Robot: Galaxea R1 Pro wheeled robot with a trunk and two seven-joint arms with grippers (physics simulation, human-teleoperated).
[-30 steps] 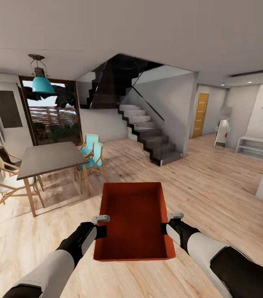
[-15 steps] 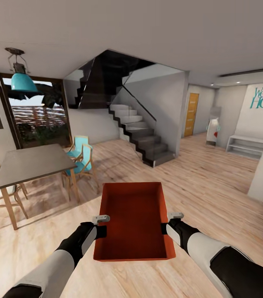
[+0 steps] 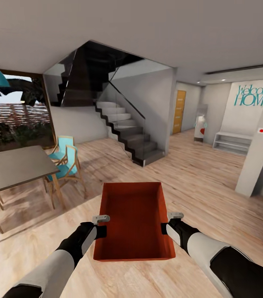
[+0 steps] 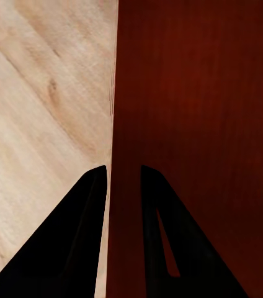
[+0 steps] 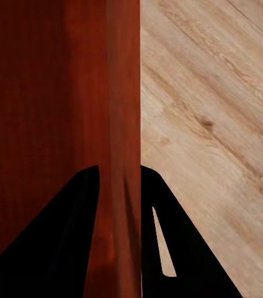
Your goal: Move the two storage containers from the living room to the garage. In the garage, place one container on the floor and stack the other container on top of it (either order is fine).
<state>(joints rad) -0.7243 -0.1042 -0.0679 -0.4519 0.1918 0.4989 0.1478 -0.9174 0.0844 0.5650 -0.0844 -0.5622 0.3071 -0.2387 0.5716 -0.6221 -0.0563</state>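
Head view: the left gripper (image 3: 101, 218) is clamped on the left long wall of the storage container (image 3: 133, 223), 1 finger inside and 1 outside, as the left wrist view shows (image 4: 124, 180). The bin hangs level between the arms above the wood plank floor (image 3: 197, 174), its long axis pointing straight ahead from the trunk. The right gripper (image 3: 175, 216) pinches the opposite long wall (image 5: 119, 180). Both arms sit equally near, so the carry to the garage probably depends on keeping the 2 grips level.
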